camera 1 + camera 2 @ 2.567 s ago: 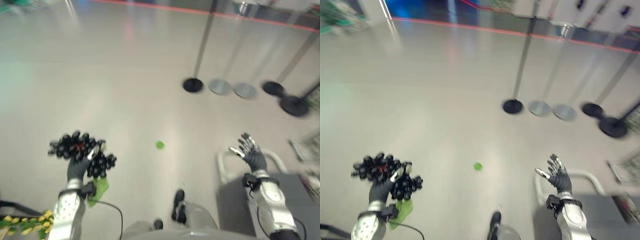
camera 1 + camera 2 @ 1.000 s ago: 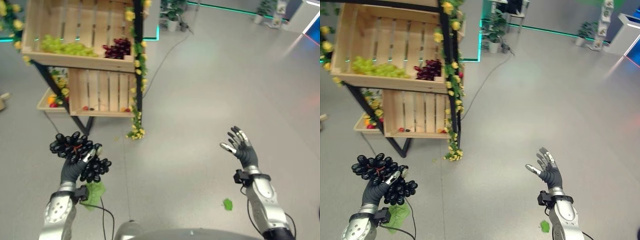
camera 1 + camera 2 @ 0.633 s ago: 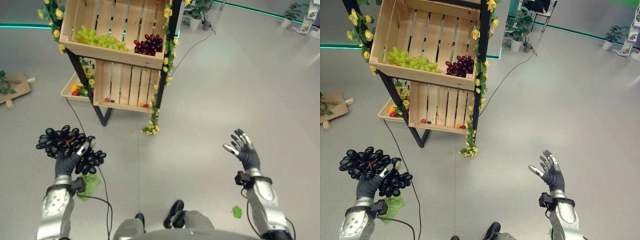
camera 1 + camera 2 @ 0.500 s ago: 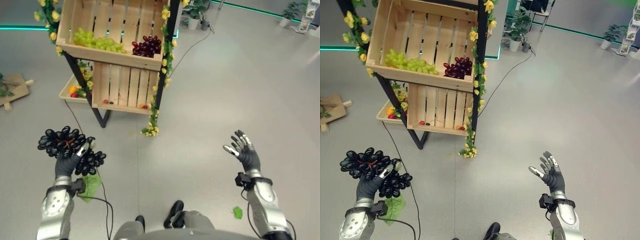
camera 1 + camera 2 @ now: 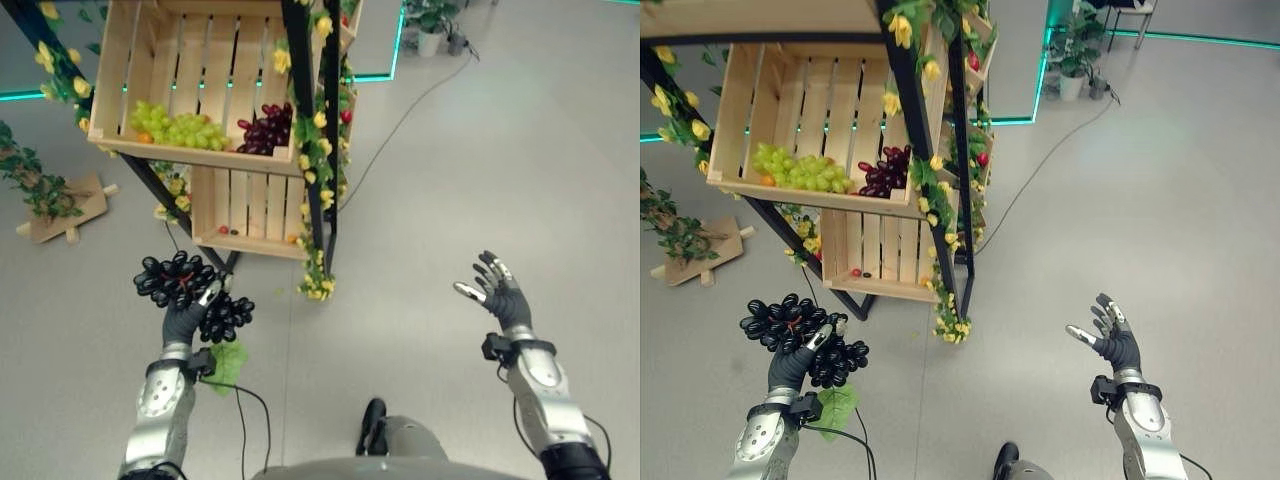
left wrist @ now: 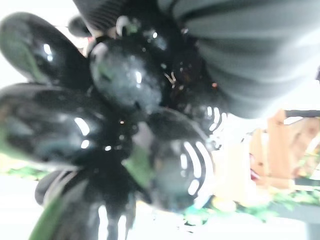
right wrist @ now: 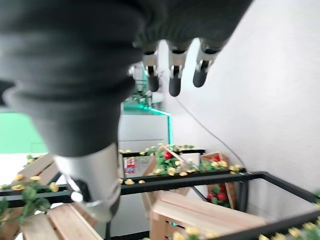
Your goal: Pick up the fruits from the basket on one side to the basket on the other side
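Left eye view: a wooden crate (image 5: pixel 120 60) is seen on a black rack (image 5: pixel 305 120) hung with yellow flowers (image 5: pixel 318 285).
Crate contents: green grapes (image 5: pixel 180 128) and dark red grapes (image 5: pixel 262 130) are laid side by side at the front edge.
Lower crate (image 5: pixel 250 205): set under the first, with a few small fruits at its bottom.
Left hand (image 5: pixel 185 320): held up in front of the rack, fingers clamped on a bunch of black grapes (image 5: pixel 180 280); a green leaf (image 5: pixel 228 362) hangs below the wrist.
Left wrist view: glossy black grapes are seen pressed against the dark cover.
Right hand (image 5: pixel 505 300): raised well to the right, fingers spread apart, nothing held.
Floor (image 5: pixel 480 160): grey.
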Controlling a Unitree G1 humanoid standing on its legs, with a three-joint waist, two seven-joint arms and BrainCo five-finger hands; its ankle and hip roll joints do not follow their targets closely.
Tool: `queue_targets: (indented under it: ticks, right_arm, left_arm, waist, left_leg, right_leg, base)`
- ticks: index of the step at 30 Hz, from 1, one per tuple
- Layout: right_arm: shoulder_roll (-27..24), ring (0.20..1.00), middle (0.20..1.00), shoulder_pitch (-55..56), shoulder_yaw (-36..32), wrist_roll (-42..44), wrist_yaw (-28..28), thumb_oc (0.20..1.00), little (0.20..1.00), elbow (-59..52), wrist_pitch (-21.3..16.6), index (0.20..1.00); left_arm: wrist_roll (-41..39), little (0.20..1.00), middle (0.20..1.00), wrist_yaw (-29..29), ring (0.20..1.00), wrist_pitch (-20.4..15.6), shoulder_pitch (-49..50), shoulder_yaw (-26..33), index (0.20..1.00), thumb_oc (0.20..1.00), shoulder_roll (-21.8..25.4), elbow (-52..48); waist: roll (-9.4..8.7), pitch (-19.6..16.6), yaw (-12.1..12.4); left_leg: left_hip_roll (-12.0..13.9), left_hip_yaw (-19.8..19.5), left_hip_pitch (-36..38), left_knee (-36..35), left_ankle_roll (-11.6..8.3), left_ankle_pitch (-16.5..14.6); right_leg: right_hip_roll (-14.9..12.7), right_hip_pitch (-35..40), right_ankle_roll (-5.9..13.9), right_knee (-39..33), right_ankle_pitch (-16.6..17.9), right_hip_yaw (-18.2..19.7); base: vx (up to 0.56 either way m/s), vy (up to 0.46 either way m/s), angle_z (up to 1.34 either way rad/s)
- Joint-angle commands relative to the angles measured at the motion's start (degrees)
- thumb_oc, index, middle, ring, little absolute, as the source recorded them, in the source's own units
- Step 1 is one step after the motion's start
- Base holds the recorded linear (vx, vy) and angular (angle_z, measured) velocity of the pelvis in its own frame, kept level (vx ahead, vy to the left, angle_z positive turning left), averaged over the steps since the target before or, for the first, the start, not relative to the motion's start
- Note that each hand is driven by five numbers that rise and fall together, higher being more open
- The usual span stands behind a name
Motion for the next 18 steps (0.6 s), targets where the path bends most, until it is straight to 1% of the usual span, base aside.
queue_targets:
  ticks: [1, 2, 3, 4, 5, 6, 7, 9, 10, 11, 12, 13, 14, 15, 17, 18]
  right_arm:
    - [-0.79, 1.000, 1.000, -0.47, -2.05, -1.75, -0.74, 1.000, 1.000, -4.50, -2.76, 1.000]
    - [-0.79, 1.000, 1.000, -0.43, -2.10, -1.76, -0.75, 1.000, 1.000, -4.53, -2.74, 1.000]
    - [-0.98, 1.000, 1.000, -0.15, -2.85, -1.79, -1.03, 1.000, 1.000, -4.71, -2.77, 1.000]
    - [-1.19, 1.000, 1.000, -0.27, -3.33, -2.14, -1.35, 1.000, 1.000, -4.30, -2.81, 1.000]
    - [-1.48, 1.000, 1.000, -0.45, -3.29, -2.46, -1.76, 1.000, 1.000, -4.10, -2.96, 1.000]
    - [-1.78, 1.000, 1.000, -0.66, -3.10, -2.60, -1.68, 1.000, 1.000, -3.81, -2.87, 1.000]
    - [-1.97, 1.000, 1.000, -1.08, -2.53, -2.73, -1.72, 1.000, 1.000, -3.48, -2.91, 1.000]
    - [-2.84, 1.000, 1.000, -2.51, -1.66, -3.04, -1.92, 1.000, 1.000, -2.65, -2.85, 1.000]
    - [-2.86, 1.000, 1.000, -2.59, -1.60, -3.03, -1.94, 1.000, 1.000, -2.58, -2.87, 1.000]
    - [-3.18, 1.000, 1.000, -3.93, -0.92, -2.85, -2.06, 1.000, 1.000, -2.53, -2.97, 1.000]
    - [-3.33, 1.000, 1.000, -4.23, -0.75, -3.28, -2.25, 1.000, 1.000, -2.66, -3.11, 1.000]
    - [-3.33, 1.000, 1.000, -4.25, -0.72, -3.29, -2.27, 1.000, 1.000, -2.66, -3.11, 1.000]
    - [-2.52, 1.000, 1.000, -5.00, 0.13, -2.92, -1.65, 1.000, 1.000, -2.65, -2.97, 1.000]
    - [-2.00, 1.000, 1.000, -5.42, 0.55, -3.03, -1.61, 1.000, 1.000, -2.55, -3.05, 1.000]
    - [-1.27, 1.000, 1.000, -6.53, 1.20, -3.52, -1.81, 1.000, 1.000, -2.43, -2.81, 1.000]
    - [-0.65, 1.000, 1.000, -6.83, 1.12, -3.17, -1.93, 1.000, 1.000, -2.36, -2.91, 1.000]
  left_arm:
    - [-2.79, 0.200, 0.200, -0.75, 0.200, -5.01, -2.34, 1.34, 0.200, 0.200, 4.15, -6.54]
    - [-2.79, 0.200, 0.200, -0.74, 0.200, -5.01, -2.36, 1.28, 0.200, 0.200, 4.16, -6.53]
    - [-2.70, 0.200, 0.200, -0.75, 0.200, -4.90, -2.54, 1.04, 0.200, 0.200, 3.81, -6.24]
    - [-2.50, 0.200, 0.200, -0.34, 0.200, -4.91, -2.51, 0.83, 0.200, 0.200, 3.54, -6.19]
    - [-2.20, 0.200, 0.200, 0.20, 0.200, -4.96, -2.43, 0.94, 0.200, 0.200, 3.21, -6.20]
    - [-2.34, 0.200, 0.200, 0.29, 0.200, -5.01, -2.13, 1.10, 0.200, 0.200, 3.00, -6.37]
    - [-2.18, 0.200, 0.200, 0.57, 0.200, -5.01, -1.99, 1.12, 0.200, 0.200, 2.82, -6.33]
    - [-1.95, 0.200, 0.200, 1.08, 0.200, -5.35, -1.85, 1.66, 0.200, 0.200, 2.62, -6.22]
    - [-1.94, 0.200, 0.200, 1.09, 0.200, -5.35, -1.84, 1.71, 0.200, 0.200, 2.60, -6.23]
    - [-1.93, 0.200, 0.200, 1.27, 0.200, -5.55, -1.29, 2.49, 0.200, 0.200, 2.61, -6.36]
    - [-1.47, 0.200, 0.200, 1.51, 0.200, -5.56, -1.17, 3.00, 0.200, 0.200, 2.76, -6.22]
    - [-1.45, 0.200, 0.200, 1.52, 0.200, -5.56, -1.16, 3.02, 0.200, 0.200, 2.75, -6.22]
    - [-1.62, 0.200, 0.200, 1.38, 0.200, -5.65, -0.66, 3.98, 0.200, 0.200, 2.92, -6.19]
    - [-1.19, 0.200, 0.200, 1.48, 0.200, -5.75, -1.01, 4.20, 0.200, 0.200, 3.31, -6.20]
    - [-0.68, 0.200, 0.200, 1.44, 0.200, -5.79, -1.42, 4.74, 0.200, 0.200, 4.62, -6.80]
    - [-0.75, 0.200, 0.200, 1.49, 0.200, -5.88, -1.81, 5.07, 0.200, 0.200, 5.03, -6.83]
  waist:
    - [-2.93, 0.70, 0.85]
    - [-2.84, 0.74, 0.84]
    - [-2.93, 0.81, 1.12]
    - [-2.61, 0.59, 1.57]
    - [-1.92, 0.53, 2.16]
    - [-1.71, 0.52, 2.67]
    - [-1.27, 0.77, 3.49]
    - [-1.18, 1.21, 4.79]
    - [-1.19, 1.29, 4.97]
    - [-0.85, 1.40, 5.55]
    - [-0.58, 1.28, 5.86]
    - [-0.58, 1.20, 6.08]
    - [0.11, 0.24, 6.50]
    - [0.04, 0.04, 6.59]
    - [-1.30, -0.17, 6.92]
    - [-2.06, -0.17, 7.14]
  left_leg:
    - [-1.29, 5.26, -3.28, -1.34, -1.88, 8.71]
    - [-1.21, 5.18, -3.32, -1.11, -1.90, 8.52]
    - [-1.47, 5.96, -5.81, -3.12, -1.16, 6.81]
    - [-2.57, 5.89, -9.00, -6.46, -0.44, 6.37]
    - [-2.11, 5.33, -10.70, -10.66, -0.63, 9.43]
    - [-1.59, 4.94, -11.76, -12.20, -0.87, 10.99]
    - [-0.54, 4.18, -13.58, -14.94, -1.42, 14.15]
    - [2.16, 4.22, -16.77, -20.23, -3.43, 17.18]
    - [2.30, 4.47, -16.33, -20.77, -3.53, 17.38]
    - [4.22, 6.54, -17.94, -23.43, -4.89, 19.45]
    - [5.26, 8.63, -18.09, -23.91, -5.27, 20.26]
    - [5.38, 8.88, -18.08, -23.96, -5.31, 20.26]
    - [6.37, 9.98, -16.01, -24.56, -5.35, 21.38]
    - [6.25, 10.77, -15.71, -24.50, -4.88, 21.43]
    - [5.49, 11.84, -15.34, -23.40, -3.66, 20.14]
    - [4.82, 13.01, -16.02, -21.97, -3.16, 19.52]
  right_leg:
    - [-10.72, 8.41, 12.79, -10.27, 10.49, 0.02]
    - [-10.60, 8.60, 12.80, -10.44, 10.49, -0.09]
    - [-10.50, 10.36, 13.03, -11.95, 9.72, -0.61]
    - [-10.34, 12.07, 13.24, -13.18, 9.33, -0.69]
    - [-9.59, 13.05, 13.58, -14.44, 9.01, -0.15]
    - [-9.33, 14.01, 13.78, -15.09, 8.75, 0.36]
    - [-9.01, 14.98, 14.10, -15.95, 8.63, 1.06]
    - [-9.24, 17.09, 15.09, -18.33, 8.70, 2.11]
    - [-9.16, 17.21, 15.04, -18.54, 8.78, 2.32]
    - [-9.17, 18.72, 15.91, -20.62, 9.34, 3.03]
    - [-9.15, 18.94, 16.18, -20.90, 9.15, 3.26]
    - [-9.13, 18.73, 16.14, -20.90, 9.20, 3.54]
    - [-9.09, 18.22, 16.83, -20.90, 8.71, 3.78]
    - [-9.66, 17.21, 17.14, -20.90, 9.23, 4.00]
    - [-11.36, 14.49, 18.09, -20.90, 10.65, 5.49]
    - [-12.33, 13.73, 18.65, -20.90, 11.21, 5.81]
  base:
    - [0.09, -0.079, 0.20]
    - [0.14, -0.089, 0.26]
    - [0.25, -0.053, 0.21]
    - [0.33, -0.028, 0.21]
    - [0.32, 0.039, 0.13]
    - [0.25, 0.085, -0.10]
    - [0.25, 0.092, -0.34]
    - [0.24, 0.096, -0.41]
    - [0.27, 0.146, -0.42]
    - [0.23, 0.181, -0.74]
    - [0.23, 0.186, -0.57]
    - [0.19, 0.243, -0.81]
    - [0.14, 0.255, -0.63]
    - [0.18, 0.356, -0.89]
    - [0.10, 0.269, -0.70]
    - [0.12, 0.254, -0.58]
